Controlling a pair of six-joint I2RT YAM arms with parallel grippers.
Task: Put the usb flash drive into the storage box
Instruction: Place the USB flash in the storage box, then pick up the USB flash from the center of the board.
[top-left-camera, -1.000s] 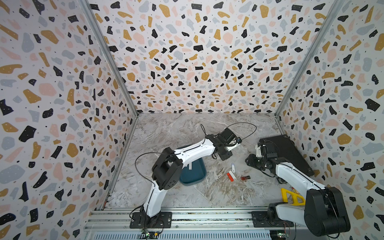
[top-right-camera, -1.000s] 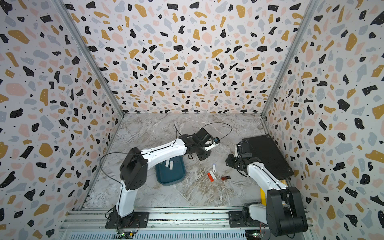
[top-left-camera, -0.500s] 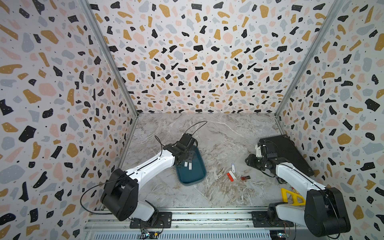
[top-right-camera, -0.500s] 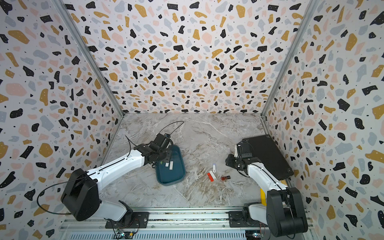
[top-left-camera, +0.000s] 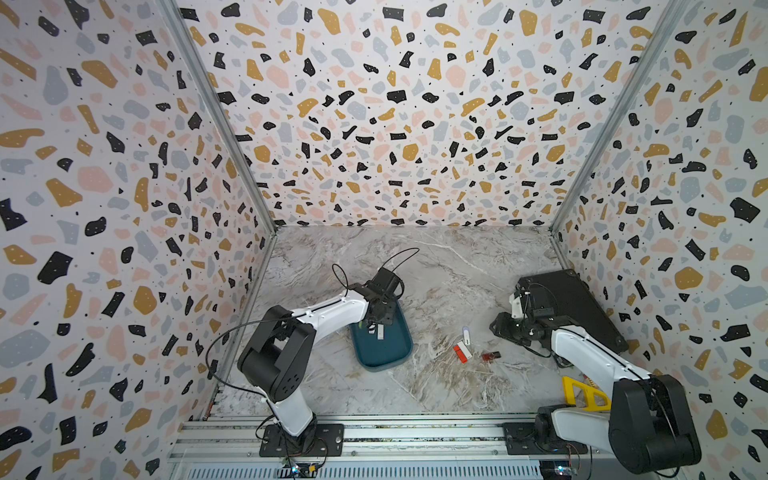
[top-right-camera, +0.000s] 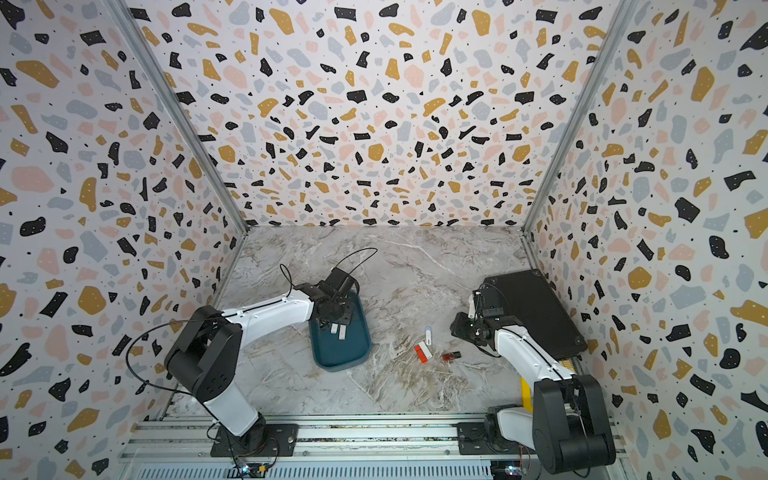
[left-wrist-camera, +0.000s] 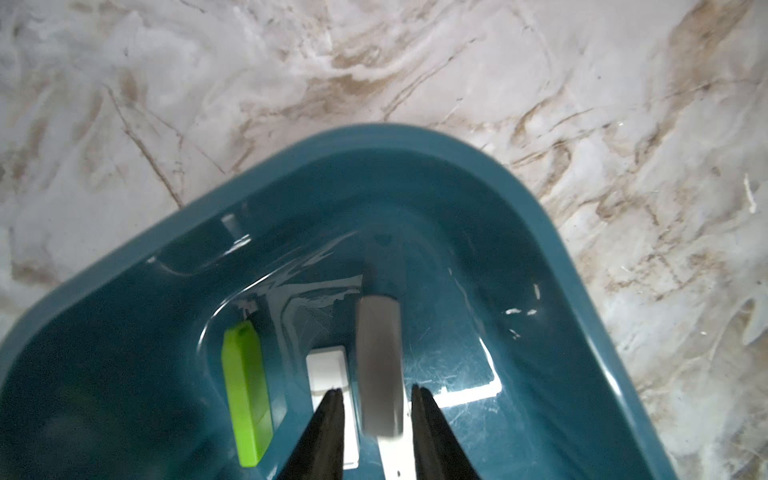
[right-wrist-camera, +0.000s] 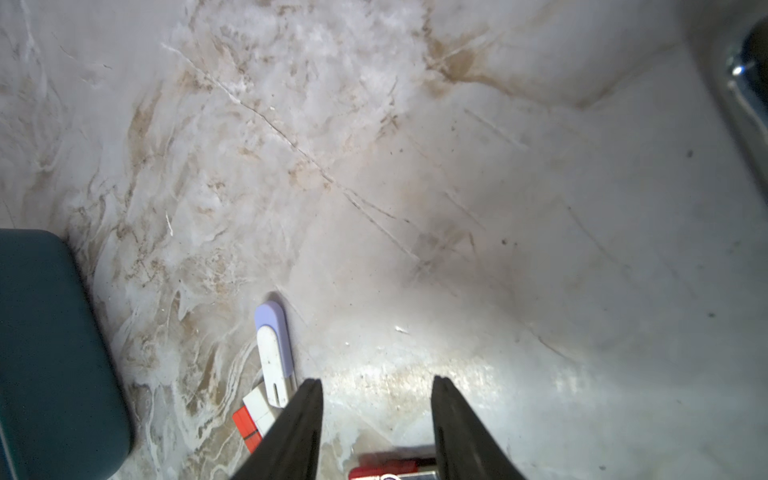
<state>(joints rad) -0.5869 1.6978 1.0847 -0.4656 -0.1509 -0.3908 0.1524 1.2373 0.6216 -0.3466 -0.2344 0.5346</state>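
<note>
Over the box (left-wrist-camera: 415, 137), left gripper (left-wrist-camera: 376, 388) parted astride a grey drive (left-wrist-camera: 378, 357). Rightward, other drives (top-left-camera: 462, 352) lie by the parted right gripper (right-wrist-camera: 377, 380).

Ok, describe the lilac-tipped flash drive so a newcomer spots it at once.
Find the teal box mid-table. Three sticks lie between it and the right arm; the flash drive is the rearmost. Only it is white and lilac; its neighbours are red-and-white and dark red.

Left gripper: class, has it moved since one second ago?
Yes. The left gripper swung leftward, from over the bare table to above the storage box.
</note>
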